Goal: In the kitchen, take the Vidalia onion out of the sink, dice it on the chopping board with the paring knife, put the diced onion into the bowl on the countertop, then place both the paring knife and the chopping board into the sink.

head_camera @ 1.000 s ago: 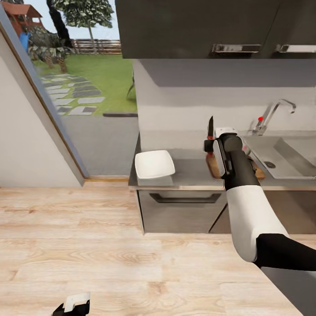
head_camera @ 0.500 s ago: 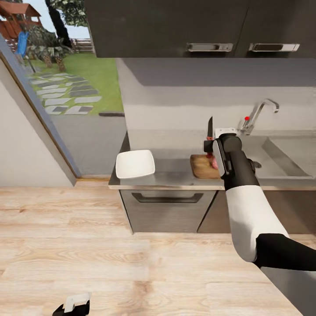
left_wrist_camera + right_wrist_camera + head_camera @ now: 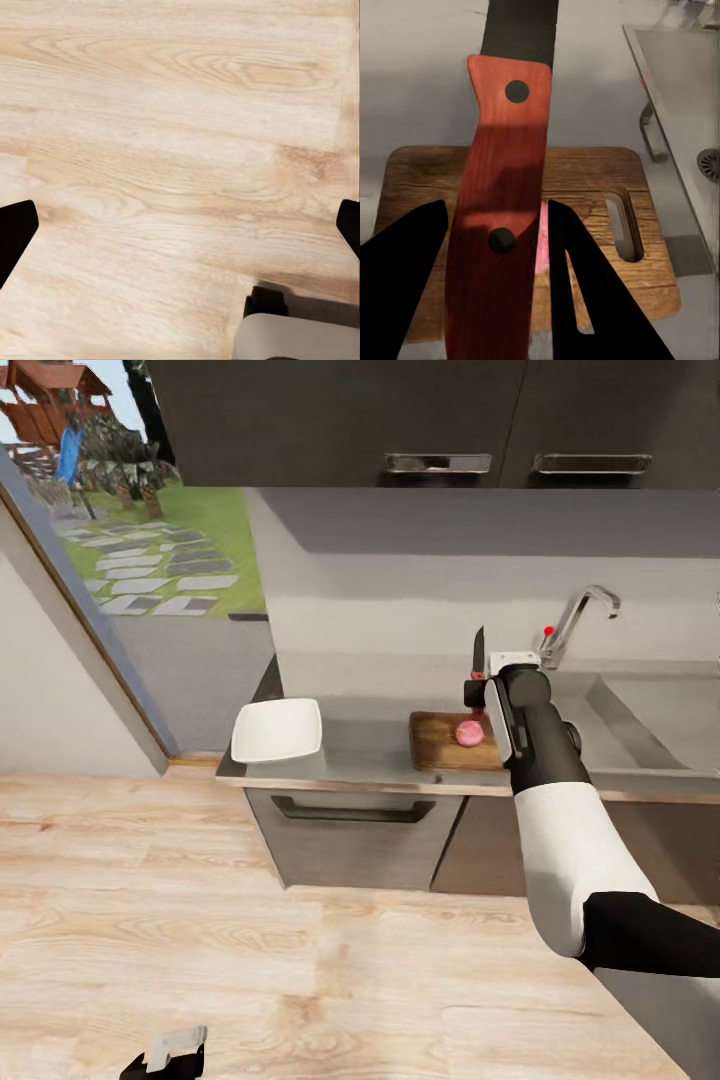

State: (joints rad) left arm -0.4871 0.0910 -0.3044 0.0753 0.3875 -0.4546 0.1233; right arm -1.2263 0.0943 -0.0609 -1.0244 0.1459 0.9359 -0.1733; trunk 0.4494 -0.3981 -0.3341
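Note:
My right gripper (image 3: pixel 478 686) is shut on the paring knife (image 3: pixel 479 650) and holds it upright, dark blade pointing up, above the counter. In the right wrist view the knife's reddish handle (image 3: pixel 502 202) sits between the black fingers (image 3: pixel 585 292). Under it lies the dark brown chopping board (image 3: pixel 592 187) with the pinkish Vidalia onion (image 3: pixel 469 733) on it, partly hidden behind the handle. The white bowl (image 3: pixel 277 729) stands at the left end of the grey countertop (image 3: pixel 370 752). The steel sink (image 3: pixel 655 710) lies to the right of the board. My left gripper (image 3: pixel 180 229) hangs open over the floor.
A chrome faucet with a red knob (image 3: pixel 573 622) stands behind the sink. Dark wall cabinets (image 3: pixel 400 420) hang above the counter. A glass door (image 3: pixel 110 560) to the garden is on the left. Pale wooden floor (image 3: pixel 250 940) lies between me and the cabinets.
The whole view has shifted with the camera: counter, bowl and board now sit further left in the picture, and the onion shows beside my arm. The knife stays gripped upright.

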